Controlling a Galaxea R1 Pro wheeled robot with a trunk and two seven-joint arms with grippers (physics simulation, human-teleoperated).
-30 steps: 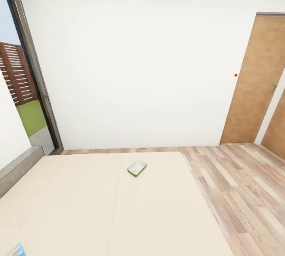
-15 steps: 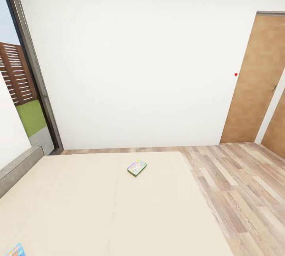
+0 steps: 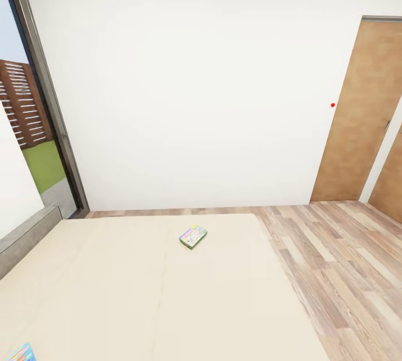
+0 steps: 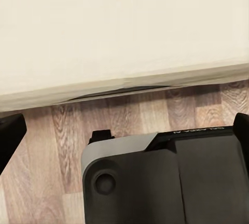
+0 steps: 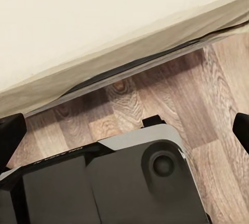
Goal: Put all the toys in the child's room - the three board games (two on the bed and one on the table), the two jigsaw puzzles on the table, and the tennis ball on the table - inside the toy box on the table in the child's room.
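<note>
A green-edged, cartoon-covered board game (image 3: 193, 236) lies flat on the beige bed (image 3: 139, 294), near its far edge. The corner of a small blue board game (image 3: 20, 352) peeks in at the bed's near left. In the left wrist view, my left gripper (image 4: 124, 130) is open; its dark fingertips (image 4: 10, 136) stand wide apart over the wood floor beside the mattress edge, with nothing between them. My right gripper (image 5: 124, 130) is open as well, its fingertips (image 5: 241, 129) spread over the floor by the mattress side.
The grey headboard (image 3: 28, 235) runs along the bed's left. A dark-framed tall window (image 3: 39, 99) fills the left wall. Brown doors (image 3: 360, 115) stand at the right, with wood-plank floor (image 3: 340, 260) between them and the bed. My dark grey base (image 4: 166, 182) sits below both grippers.
</note>
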